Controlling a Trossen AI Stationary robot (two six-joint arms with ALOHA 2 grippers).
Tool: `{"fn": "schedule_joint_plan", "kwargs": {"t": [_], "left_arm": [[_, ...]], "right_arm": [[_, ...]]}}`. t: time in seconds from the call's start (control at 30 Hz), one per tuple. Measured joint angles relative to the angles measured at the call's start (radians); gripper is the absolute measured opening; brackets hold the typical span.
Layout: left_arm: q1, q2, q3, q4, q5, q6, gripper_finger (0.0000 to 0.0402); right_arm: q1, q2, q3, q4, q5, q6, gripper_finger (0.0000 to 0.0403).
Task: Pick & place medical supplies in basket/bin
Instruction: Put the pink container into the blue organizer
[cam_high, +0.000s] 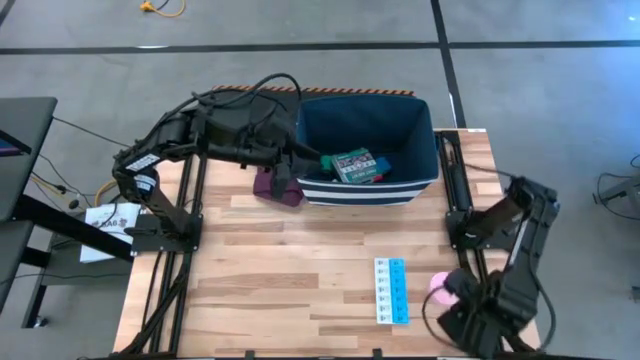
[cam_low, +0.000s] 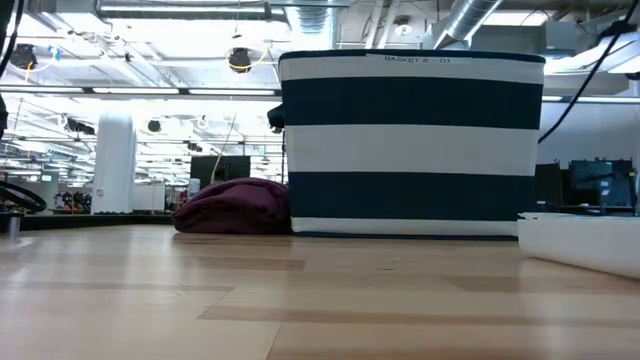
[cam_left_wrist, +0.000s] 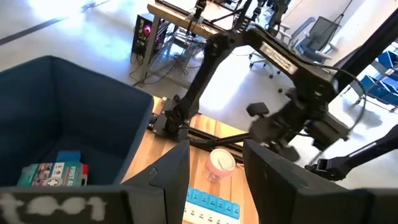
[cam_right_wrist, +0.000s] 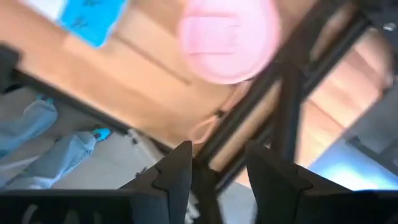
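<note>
Hovering with its dark fingers (cam_left_wrist: 214, 177) parted and empty, the left gripper (cam_high: 300, 160) sits at the navy-blue fabric bin's (cam_high: 420, 130) nine-o'clock rim, above the maroon folded cloth (cam_high: 277, 187). A green-red flat box (cam_high: 353, 165) lies inside the bin. The right gripper's (cam_high: 462, 298) fingers (cam_right_wrist: 177, 168) are likewise apart and hold nothing, low at the wooden bench's (cam_high: 290, 280) five-o'clock corner, just beside the pink round roll (cam_high: 440, 287). The blue-white pill strip (cam_high: 391, 291) lies flat at the roll's nine o'clock.
</note>
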Motion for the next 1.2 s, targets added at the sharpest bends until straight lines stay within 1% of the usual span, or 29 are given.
{"fn": "schedule_joint_plan", "kwargs": {"t": [0.07, 0.2, 0.3, 0.37, 0.57, 0.67, 0.77, 0.87, 1.0, 1.1, 1.2], "left_arm": [[0.000, 0.000, 0.000, 0.000, 0.001, -0.001, 0.0137], [0.000, 0.000, 0.000, 0.000, 0.002, 0.000, 0.0137], [0.000, 0.000, 0.000, -0.001, 0.003, 0.001, 0.0137], [0.000, 0.000, 0.000, -0.003, 0.003, 0.008, 0.0137], [0.001, 0.000, 0.000, -0.005, 0.000, 0.019, 0.0137], [0.001, 0.000, 0.000, -0.005, -0.021, 0.019, 0.0137], [0.001, 0.001, 0.000, -0.005, -0.027, 0.019, 0.0137], [0.001, 0.001, 0.000, -0.006, -0.028, 0.020, 0.0137], [0.001, 0.001, 0.000, -0.018, -0.027, 0.021, 0.0137], [0.001, 0.002, 0.000, -0.020, -0.027, 0.022, 0.0137], [0.001, 0.002, 0.000, -0.019, -0.028, 0.031, 0.0137]], "right_arm": [[-0.008, -0.053, -0.079, 0.027, -0.007, -0.001, 0.0142], [-0.020, -0.153, -0.236, 0.172, -0.005, -0.013, 0.0141], [-0.021, -0.185, -0.343, 0.300, -0.005, -0.015, 0.0133], [-0.028, -0.190, -0.387, 0.339, -0.005, -0.027, 0.0122], [-0.071, -0.176, -0.429, 0.339, -0.006, -0.102, 0.0069], [-0.099, -0.176, -0.444, 0.336, -0.009, -0.147, 0.0038], [-0.119, -0.176, -0.467, 0.344, -0.030, -0.156, 0.0008], [-0.131, -0.176, -0.509, 0.411, -0.087, -0.156, 0.0006], [-0.130, -0.176, -0.571, 0.508, -0.092, -0.156, 0.0001], [-0.136, -0.178, -0.584, 0.485, -0.094, -0.157, 0.0001], [-0.156, -0.178, -0.585, 0.461, -0.094, -0.193, 0.0001]]}}
